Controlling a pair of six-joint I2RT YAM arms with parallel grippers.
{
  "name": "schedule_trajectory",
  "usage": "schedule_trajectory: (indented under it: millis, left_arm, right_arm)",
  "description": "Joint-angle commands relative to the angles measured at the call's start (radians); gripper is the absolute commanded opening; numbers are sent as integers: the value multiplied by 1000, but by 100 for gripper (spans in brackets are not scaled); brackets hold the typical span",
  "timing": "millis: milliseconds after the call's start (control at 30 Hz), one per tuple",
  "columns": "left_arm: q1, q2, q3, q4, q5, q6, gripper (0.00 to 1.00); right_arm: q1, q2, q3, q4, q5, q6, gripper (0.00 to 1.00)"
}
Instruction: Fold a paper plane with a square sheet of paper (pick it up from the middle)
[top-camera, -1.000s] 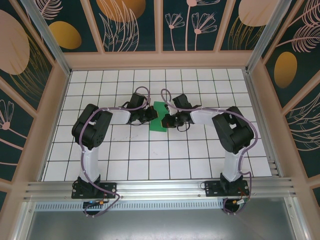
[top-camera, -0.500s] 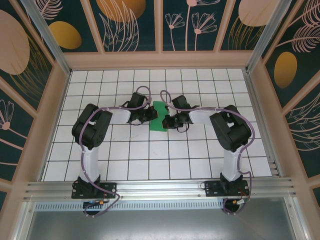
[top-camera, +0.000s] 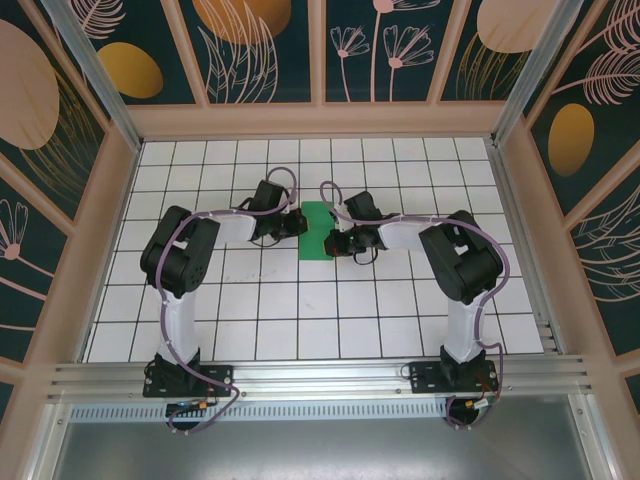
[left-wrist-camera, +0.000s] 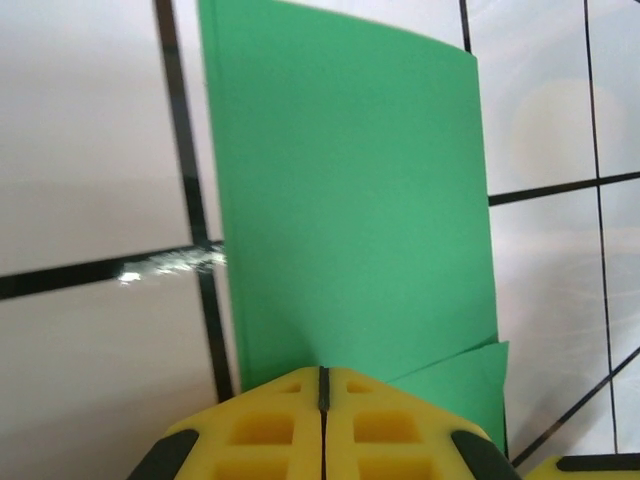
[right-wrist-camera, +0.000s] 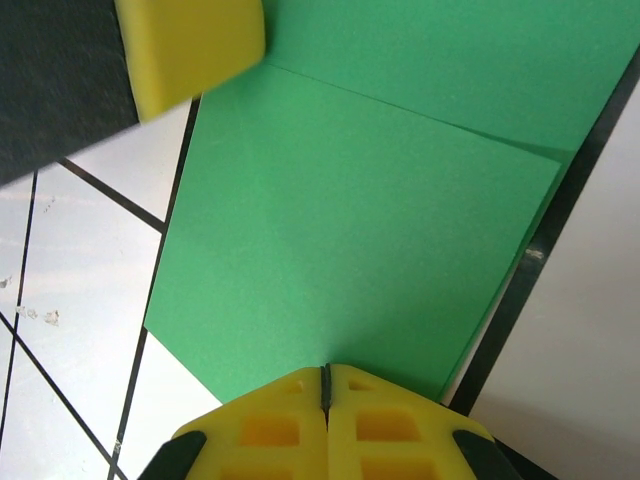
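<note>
1. Where the left gripper (left-wrist-camera: 322, 375) ended, its yellow fingers (left-wrist-camera: 250, 398) were pressed together, with only a thin seam between them and nothing visibly clamped in it.
2. Just past those tips lay the green paper (left-wrist-camera: 350, 200), flat on the white grid table (left-wrist-camera: 90, 130). A second layer's corner poked out to the tips' right.
3. The right gripper (right-wrist-camera: 326, 372) likewise had its fingers together, tips at the paper's near edge. Whether they touched it I could not tell.
4. Beyond them, one layer's edge ran slantwise across another.
5. Farther still, off to their left, one yellow finger of the left gripper sat at the paper's far corner.
6. From above, the paper lay between the two grippers, one at each side.
</note>
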Motion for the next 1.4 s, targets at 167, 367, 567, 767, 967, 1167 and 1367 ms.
schedule_trajectory:
  millis: [167, 367, 567, 767, 967, 1167, 1367]
  left_arm:
    - [78, 27, 36, -96, -199, 55, 8]
    - [85, -58, 59, -75, -66, -51, 16]
    - [85, -208, -55, 19, -20, -142, 28]
    - [78, -276, -197, 153, 67, -246, 39]
    - [35, -269, -243, 234, 107, -316, 41]
    - [-9, -227, -236, 277, 120, -356, 40]
    - [-35, -198, -228, 292, 122, -374, 38]
  right_arm:
    - [-12, 54, -62, -181, 134, -19, 1]
    - [-11, -20, 52, -113, 51, 97, 14]
    - [-11, -93, 120, -51, 104, 176, 33]
    - [-109, -68, 95, -17, 58, 173, 39]
    - [-144, -12, 108, 5, -69, 122, 34]
    - [-147, 41, 141, 12, -120, 112, 30]
    - [-147, 87, 182, -19, -157, 99, 26]
